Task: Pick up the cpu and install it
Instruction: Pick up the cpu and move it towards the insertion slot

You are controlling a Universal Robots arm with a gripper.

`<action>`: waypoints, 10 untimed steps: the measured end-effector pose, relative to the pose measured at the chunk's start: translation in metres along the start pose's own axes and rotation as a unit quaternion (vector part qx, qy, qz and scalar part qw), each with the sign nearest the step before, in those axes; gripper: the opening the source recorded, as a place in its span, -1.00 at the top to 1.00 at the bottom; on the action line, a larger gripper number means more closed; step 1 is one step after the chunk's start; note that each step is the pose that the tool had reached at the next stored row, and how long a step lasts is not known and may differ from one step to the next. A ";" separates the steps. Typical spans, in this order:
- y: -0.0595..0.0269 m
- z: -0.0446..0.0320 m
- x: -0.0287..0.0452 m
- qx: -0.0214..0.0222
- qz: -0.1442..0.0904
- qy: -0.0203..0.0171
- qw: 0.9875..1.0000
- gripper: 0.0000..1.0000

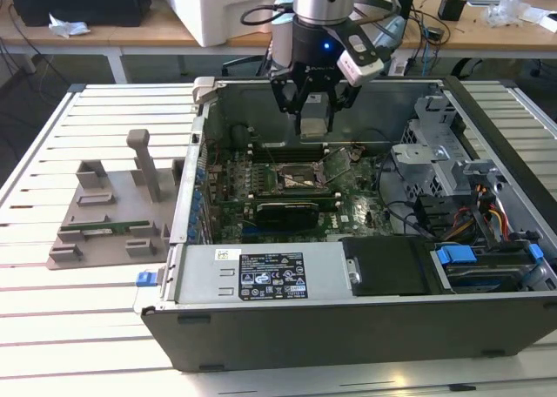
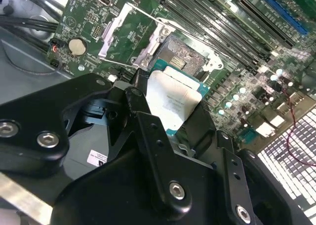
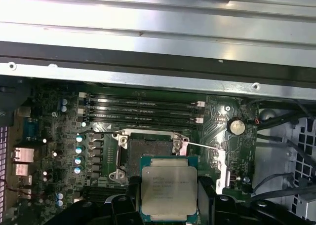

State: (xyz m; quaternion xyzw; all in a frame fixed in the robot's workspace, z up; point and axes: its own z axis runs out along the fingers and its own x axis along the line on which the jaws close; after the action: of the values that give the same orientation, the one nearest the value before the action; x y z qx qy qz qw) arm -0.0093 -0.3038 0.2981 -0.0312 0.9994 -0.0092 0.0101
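Install step in hand: my fingers [image 3: 206, 198] grip two opposite edges of the small square silvery-topped cpu [image 3: 169, 190], held flat above the open black motherboard socket [image 3: 148, 153]; seating, I judge, calls for squaring and a gentle descent.

small silvery square cpu [image 3: 169, 191], held level
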 end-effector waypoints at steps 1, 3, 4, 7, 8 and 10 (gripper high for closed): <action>0.0001 0.0015 -0.0004 0.000 0.000 0.000 1.000 -0.09; 0.0005 0.0057 -0.0014 0.001 0.000 0.000 1.000 -0.09; 0.0007 0.0083 -0.0014 0.001 0.000 0.000 1.000 -0.09; 0.0010 0.0145 0.0026 0.001 0.000 0.000 1.000 -0.09; 0.0012 0.0165 0.0054 0.001 0.000 0.000 1.000 -0.09; 0.0014 0.0216 0.0066 0.001 0.000 0.000 1.000 -0.09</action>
State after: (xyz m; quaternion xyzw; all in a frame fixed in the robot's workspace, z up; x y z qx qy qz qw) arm -0.0155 -0.3032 0.2764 -0.0313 0.9994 -0.0100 0.0101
